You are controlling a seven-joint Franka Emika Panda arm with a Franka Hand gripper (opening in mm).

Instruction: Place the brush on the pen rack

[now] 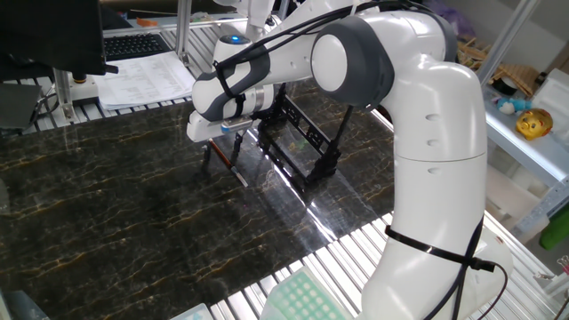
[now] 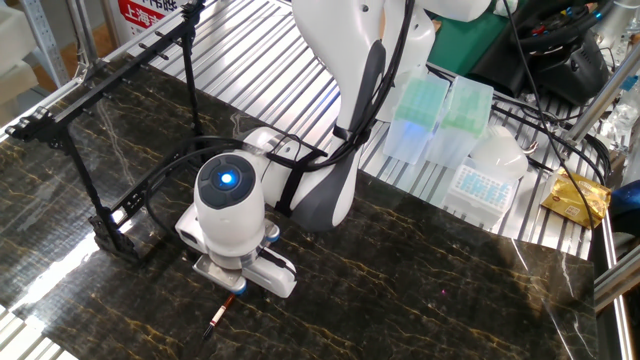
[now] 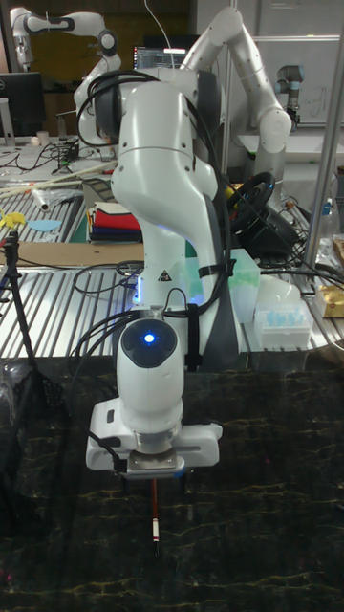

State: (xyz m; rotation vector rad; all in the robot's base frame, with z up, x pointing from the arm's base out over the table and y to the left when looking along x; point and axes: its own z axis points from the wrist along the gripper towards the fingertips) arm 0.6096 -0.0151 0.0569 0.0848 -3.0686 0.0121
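The brush lies on the dark marble table, a thin reddish-brown stick with a pale band and a black tip. It sticks out from under the hand in the other fixed view as the brush and in the tall view as the brush. My gripper hangs low over its upper end, open, one finger on each side of the shaft. The fingers stand wide apart in the tall view. The pen rack, a black frame of thin bars, stands just right of the gripper; the same pen rack rises left of the hand.
Papers and a keyboard lie beyond the table's far edge. Pipette tip boxes and a white tray sit on the slatted metal bench behind my arm. A green box sits at the near edge.
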